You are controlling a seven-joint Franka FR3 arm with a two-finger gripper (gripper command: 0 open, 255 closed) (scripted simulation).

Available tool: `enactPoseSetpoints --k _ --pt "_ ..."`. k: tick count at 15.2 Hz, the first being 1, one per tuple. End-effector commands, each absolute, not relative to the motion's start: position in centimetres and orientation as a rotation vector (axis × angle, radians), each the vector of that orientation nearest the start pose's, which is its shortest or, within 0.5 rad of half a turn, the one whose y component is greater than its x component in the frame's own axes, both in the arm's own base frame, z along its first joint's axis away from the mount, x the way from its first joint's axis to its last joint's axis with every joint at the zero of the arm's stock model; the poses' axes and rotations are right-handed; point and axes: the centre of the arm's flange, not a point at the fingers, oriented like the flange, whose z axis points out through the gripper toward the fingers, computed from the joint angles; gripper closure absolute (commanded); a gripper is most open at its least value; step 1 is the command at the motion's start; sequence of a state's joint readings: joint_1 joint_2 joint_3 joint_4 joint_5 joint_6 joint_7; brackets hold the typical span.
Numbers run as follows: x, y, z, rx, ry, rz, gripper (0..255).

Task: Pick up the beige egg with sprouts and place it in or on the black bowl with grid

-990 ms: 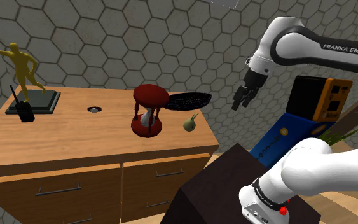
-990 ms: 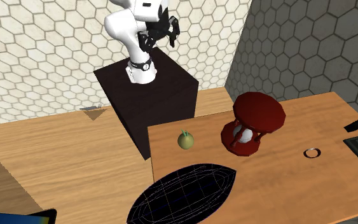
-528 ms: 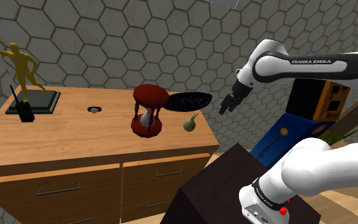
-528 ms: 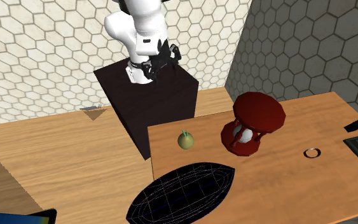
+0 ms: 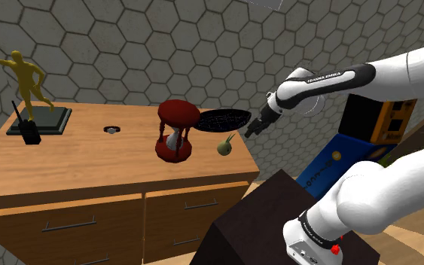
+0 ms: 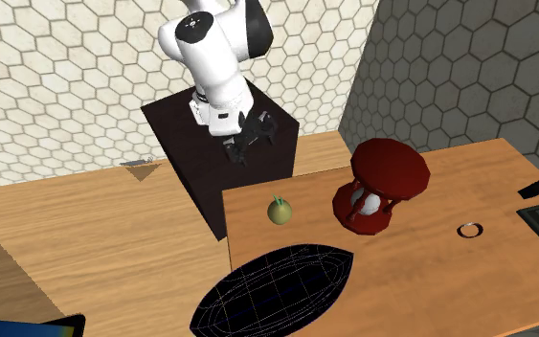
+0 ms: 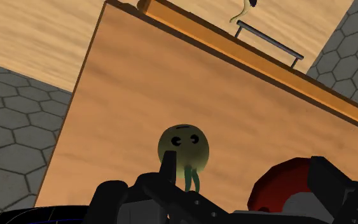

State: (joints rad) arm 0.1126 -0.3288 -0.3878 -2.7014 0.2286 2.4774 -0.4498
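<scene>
Egg [image 5: 223, 148]: resting on the surface [image 5: 89, 162], roughly upright, sprout tipping toward the shoulder view's right.
Gripper [image 5: 246, 132]: fingers apart, hovering near egg and bowl [image 5: 224, 119].

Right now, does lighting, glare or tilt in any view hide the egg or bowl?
Shoulder view: dim, even light, no glare; the egg and the black bowl read plainly on the wooden top. Second exterior view: brighter, no clear cast shadows; the bowl's grid lines show. Wrist view: strongly rolled; the egg looks dark olive, a black finger crossing its lower edge.
</scene>
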Motion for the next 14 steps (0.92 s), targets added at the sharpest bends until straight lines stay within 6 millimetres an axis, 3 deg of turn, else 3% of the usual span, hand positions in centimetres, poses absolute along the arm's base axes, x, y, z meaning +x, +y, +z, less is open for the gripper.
enactPoseSetpoints --k 1,7,14 --pt "40.2 -10.9 31.6 -2.889 -0.026 -0.288 0" --pt "44.6 -12.8 26.3 -2.833 -0.048 -0.427 0" --pt "45.7 -11.8 22.9 -2.833 -0.048 -0.427 0"
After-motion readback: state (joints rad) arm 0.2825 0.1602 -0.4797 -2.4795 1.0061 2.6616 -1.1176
